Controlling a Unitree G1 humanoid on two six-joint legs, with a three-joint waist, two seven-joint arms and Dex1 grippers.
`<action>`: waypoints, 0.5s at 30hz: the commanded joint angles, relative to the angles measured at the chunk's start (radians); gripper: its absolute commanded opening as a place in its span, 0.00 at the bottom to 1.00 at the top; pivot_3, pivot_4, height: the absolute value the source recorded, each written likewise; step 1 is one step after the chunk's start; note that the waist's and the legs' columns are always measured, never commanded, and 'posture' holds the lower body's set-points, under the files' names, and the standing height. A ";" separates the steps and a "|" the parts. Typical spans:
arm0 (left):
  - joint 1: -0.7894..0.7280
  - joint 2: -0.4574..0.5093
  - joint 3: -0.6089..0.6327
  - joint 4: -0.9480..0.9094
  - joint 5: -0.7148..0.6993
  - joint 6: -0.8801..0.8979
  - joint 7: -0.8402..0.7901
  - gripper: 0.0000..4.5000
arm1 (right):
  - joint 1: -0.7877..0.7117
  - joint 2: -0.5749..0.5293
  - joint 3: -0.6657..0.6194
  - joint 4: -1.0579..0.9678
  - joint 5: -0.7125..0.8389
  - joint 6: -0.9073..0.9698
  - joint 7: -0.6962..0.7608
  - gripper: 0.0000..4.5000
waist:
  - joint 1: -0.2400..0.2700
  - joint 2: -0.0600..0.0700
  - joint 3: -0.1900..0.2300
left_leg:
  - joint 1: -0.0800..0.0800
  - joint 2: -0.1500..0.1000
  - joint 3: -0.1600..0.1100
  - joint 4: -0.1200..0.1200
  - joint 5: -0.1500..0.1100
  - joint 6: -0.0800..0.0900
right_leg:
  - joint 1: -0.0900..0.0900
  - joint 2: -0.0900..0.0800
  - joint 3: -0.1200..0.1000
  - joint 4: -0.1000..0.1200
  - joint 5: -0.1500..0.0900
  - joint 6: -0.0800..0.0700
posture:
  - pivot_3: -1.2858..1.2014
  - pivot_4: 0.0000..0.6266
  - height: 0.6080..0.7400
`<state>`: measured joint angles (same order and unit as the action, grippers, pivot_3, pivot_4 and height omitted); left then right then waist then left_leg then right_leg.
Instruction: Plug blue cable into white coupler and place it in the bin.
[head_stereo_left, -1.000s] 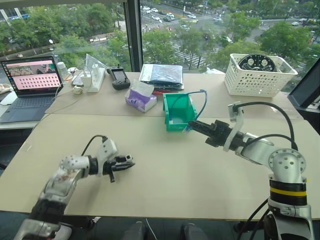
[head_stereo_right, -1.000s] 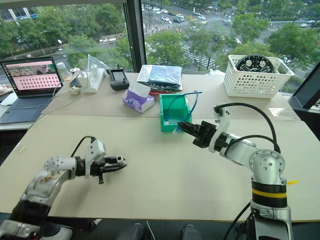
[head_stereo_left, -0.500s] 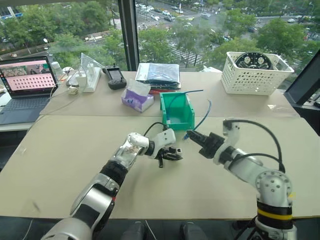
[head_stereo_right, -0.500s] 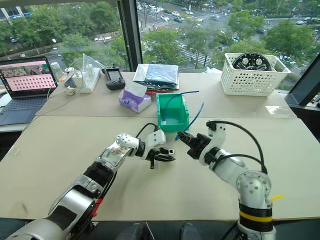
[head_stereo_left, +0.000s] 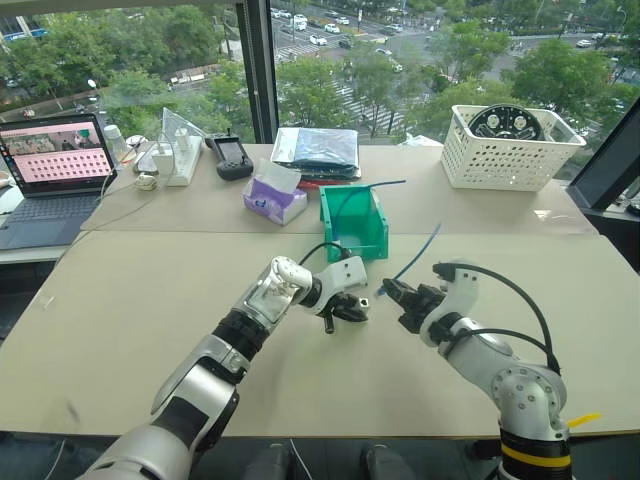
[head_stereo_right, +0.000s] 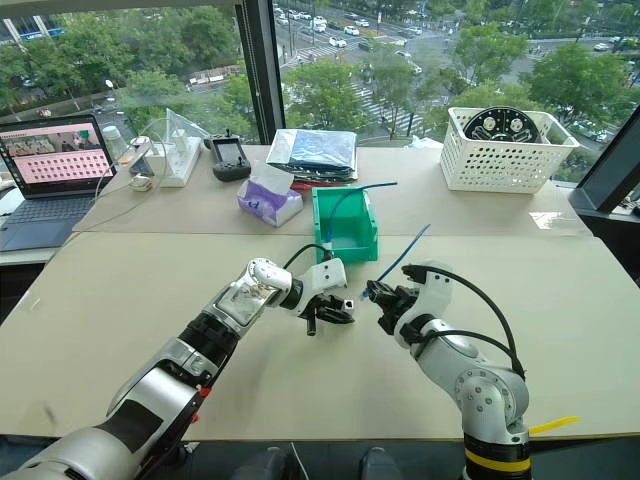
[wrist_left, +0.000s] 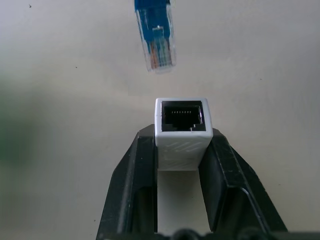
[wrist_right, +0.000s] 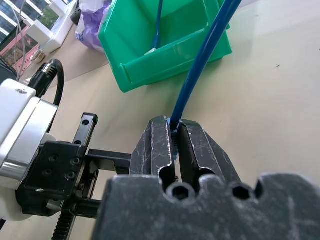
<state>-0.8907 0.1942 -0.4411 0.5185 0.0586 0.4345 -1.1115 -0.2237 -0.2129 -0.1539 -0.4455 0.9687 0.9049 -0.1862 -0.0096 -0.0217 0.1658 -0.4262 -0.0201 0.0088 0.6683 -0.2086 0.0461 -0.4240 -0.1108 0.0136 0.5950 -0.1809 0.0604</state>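
1. The left tool (head_stereo_left: 352, 310), at the middle of the head views, is clamped on the coupler (wrist_left: 181, 129); its dark socket faces the cable's plug.
2. The right tool (head_stereo_left: 392, 291), just right of centre, is closed tight on the cable (head_stereo_left: 418, 250) near its clear plug (wrist_left: 156, 37).
3. In the left wrist view the plug hangs just short of the socket, apart from it and a little off to one side.
4. From the right tool the cable rises up and to the right, free in the air.
5. The bin (head_stereo_left: 355, 222) stands just above the two tools in the frame, on the counter (head_stereo_left: 150, 320). Another blue cord (head_stereo_left: 352, 190) lies in it and pokes out over its rim.
6. Nothing lies between plug and socket; the counter under the tools is bare.
7. Left of the bin is a purple tissue pack (head_stereo_left: 273, 196); behind it, a dark flat bag (head_stereo_left: 320, 147).
8. A white basket (head_stereo_left: 512, 148) holding a round black part sits at upper right.
9. A laptop (head_stereo_left: 50, 165), a black handset (head_stereo_left: 232, 155) and small white items sit at upper left.
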 joint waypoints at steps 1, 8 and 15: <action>-0.007 -0.010 -0.027 -0.024 0.007 0.033 -0.019 0.15 | -0.005 0.016 -0.004 -0.055 0.001 -0.015 -0.002 0.00 | 0.000 0.000 0.000 | 0.000 0.000 0.000 0.000 0.000 0.000 | 0.000 0.000 0.000 0.000 0.000 0.000 | 0.52 0.24 1.00; -0.016 -0.022 -0.021 -0.050 0.000 0.106 -0.010 0.15 | 0.024 0.050 0.003 -0.060 0.006 0.012 -0.026 0.00 | 0.001 0.000 0.000 | 0.000 0.000 0.000 0.000 0.000 0.000 | 0.000 0.000 0.000 0.000 0.000 0.000 | 0.52 0.24 1.00; -0.035 -0.043 -0.002 -0.058 -0.017 0.167 0.009 0.15 | 0.073 0.074 0.005 -0.075 0.003 0.019 -0.049 0.00 | 0.001 0.000 0.000 | 0.001 0.000 0.000 0.000 0.000 0.000 | 0.001 0.000 0.000 0.001 0.000 0.000 | 0.52 0.24 1.00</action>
<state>-0.9040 0.1645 -0.4408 0.4759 0.0500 0.5862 -1.1064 -0.1617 -0.1401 -0.1506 -0.4954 0.9669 0.9137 -0.2265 -0.0088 -0.0215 0.1657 -0.4247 -0.0200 0.0087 0.6685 -0.2085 0.0461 -0.4231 -0.1107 0.0138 0.5956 -0.1811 0.0607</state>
